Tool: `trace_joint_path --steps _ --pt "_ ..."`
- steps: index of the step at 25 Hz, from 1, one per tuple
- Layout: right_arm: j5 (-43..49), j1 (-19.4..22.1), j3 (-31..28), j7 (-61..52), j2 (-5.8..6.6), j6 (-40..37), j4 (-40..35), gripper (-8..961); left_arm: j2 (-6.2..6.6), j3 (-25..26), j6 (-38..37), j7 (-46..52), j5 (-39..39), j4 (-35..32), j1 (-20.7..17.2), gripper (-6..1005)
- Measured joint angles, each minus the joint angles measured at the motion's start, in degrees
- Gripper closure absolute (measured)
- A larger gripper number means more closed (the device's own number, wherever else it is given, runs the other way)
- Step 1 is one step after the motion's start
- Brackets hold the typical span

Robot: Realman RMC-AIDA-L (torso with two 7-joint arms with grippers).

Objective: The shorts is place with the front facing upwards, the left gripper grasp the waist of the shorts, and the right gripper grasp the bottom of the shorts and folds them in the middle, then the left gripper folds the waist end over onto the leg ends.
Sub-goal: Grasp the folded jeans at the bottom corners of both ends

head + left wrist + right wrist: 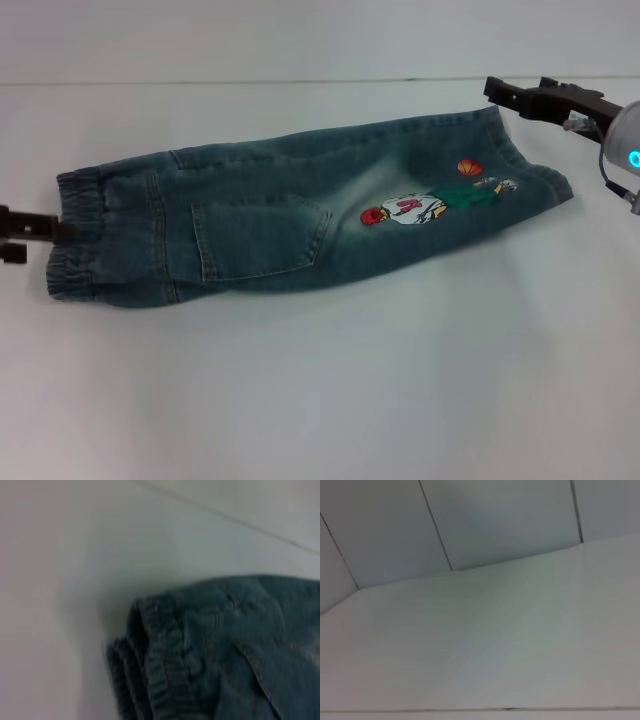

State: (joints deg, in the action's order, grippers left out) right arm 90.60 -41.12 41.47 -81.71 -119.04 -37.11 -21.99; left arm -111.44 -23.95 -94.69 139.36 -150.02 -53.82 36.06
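shorts (300, 215) are lying flat on the white surface (330, 400), already doubled lengthwise into one long strip running across the head view. face showing upward is carrying a patch pocket (258, 238) near the middle and a cartoon basketball-player print (430, 203) toward the robot's right.

waist of the shorts (75, 235) is sitting at the robot's left end, ruched and gathered, its layers stacking one on another; the left wrist view is showing that same stacked band (155, 670) close up, resting on the surface.

bottom of the shorts (530, 165) is lying at the robot's right end, hem edge angling slightly toward the far side.

left hand (35, 228) is reaching in low from the left edge, its tip touching the outer edge of the waistband. cannot tell whether its fingers are spread or pinching the cloth.

right hand (510, 97) is hovering at the far right corner of the hem, just beside the cloth, grey wrist with its cyan light (634, 157) trailing behind. cannot tell if its fingers are spread or pressed together. right wrist view is taking in only bare surface (520, 645) and panelled wall (495, 520).
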Motion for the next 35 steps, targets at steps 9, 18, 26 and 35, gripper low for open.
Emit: trace_joint_path --steps 9,18,26,35 --pt "-0.78 0.41 -0.01 2.42 -0.46 -1.65 0.03 22 0.37 -0.19 -2.55 6.36 -4.93 -0.32 0.68 102" --pt "-4.95 1.21 0.02 3.25 -0.49 -4.94 -0.13 22 -0.45 0.23 -2.44 6.84 -5.52 0.02 0.09 105" --pt "-5.06 1.23 0.02 3.7 -0.42 -5.58 -0.55 21 -0.36 0.08 -2.9 7.02 -5.47 0.88 0.36 108" --pt "-6.83 1.57 0.01 5.22 -0.49 -6.16 -0.57 21 0.23 -0.14 0.83 7.84 -6.02 6.88 2.45 111"
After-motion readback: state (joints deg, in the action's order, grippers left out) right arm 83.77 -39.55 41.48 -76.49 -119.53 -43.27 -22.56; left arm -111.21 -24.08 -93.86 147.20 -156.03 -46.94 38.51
